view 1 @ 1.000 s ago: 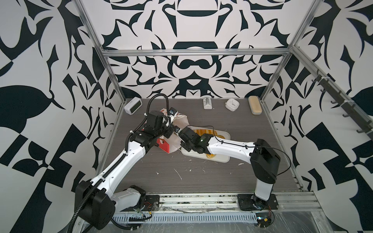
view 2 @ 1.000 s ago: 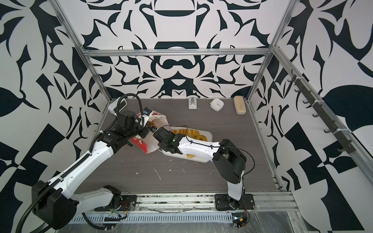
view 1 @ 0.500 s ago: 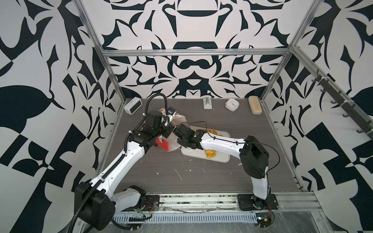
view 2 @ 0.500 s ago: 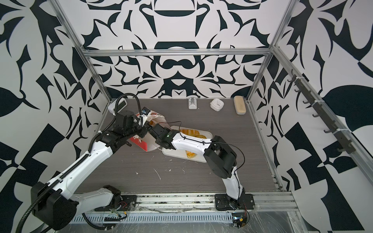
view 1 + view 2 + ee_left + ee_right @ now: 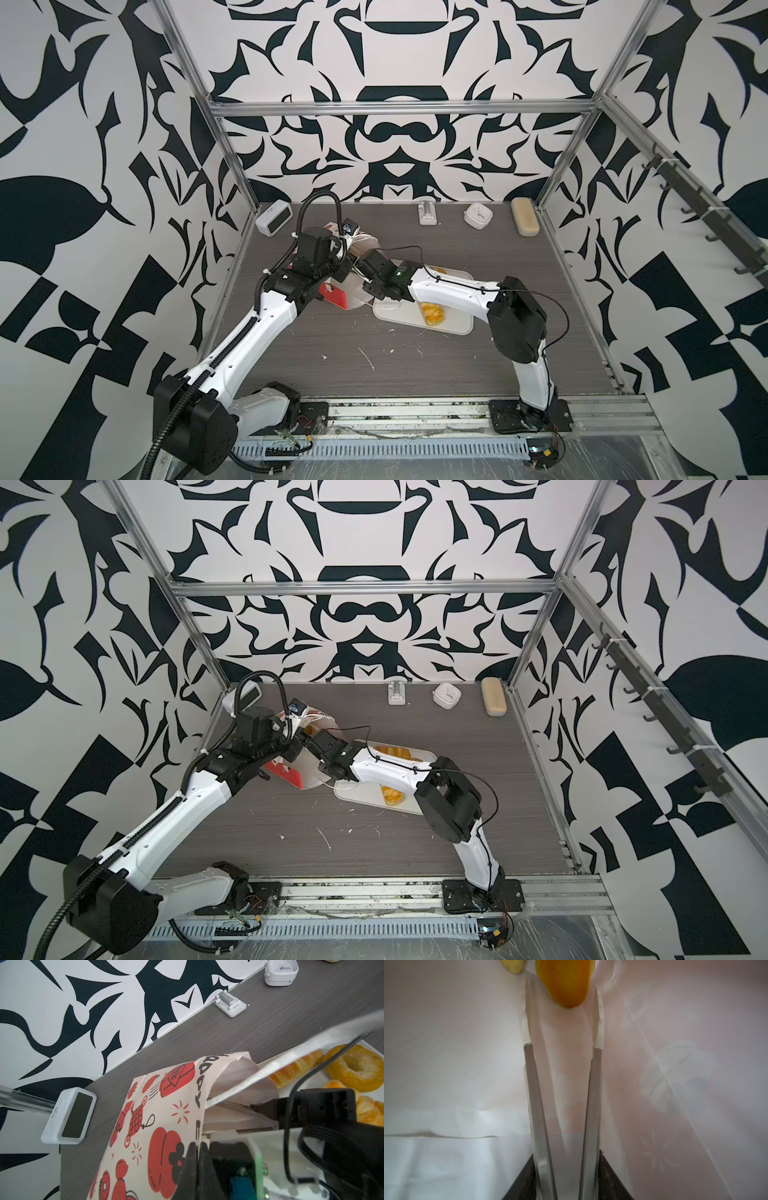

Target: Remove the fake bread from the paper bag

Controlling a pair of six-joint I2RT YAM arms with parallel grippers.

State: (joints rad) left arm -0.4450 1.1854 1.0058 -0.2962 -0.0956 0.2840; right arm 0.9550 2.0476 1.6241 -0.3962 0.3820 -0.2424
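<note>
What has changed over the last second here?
The right gripper slid left, farther into the paper bag, jaws apart just short of a pastry inside. The left gripper stays shut on the bag's edge; the bread on the tray is unmoved.

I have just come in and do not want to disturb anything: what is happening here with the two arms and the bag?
The left gripper is shut on the rim of the red-and-white printed paper gift bag, holding its mouth open. The right gripper reaches inside with its jaws apart, just short of a glossy golden-yellow toy pastry that is not yet gripped. Several other yellow toy pastries already lie on the flat white tray beside the bag.
</note>
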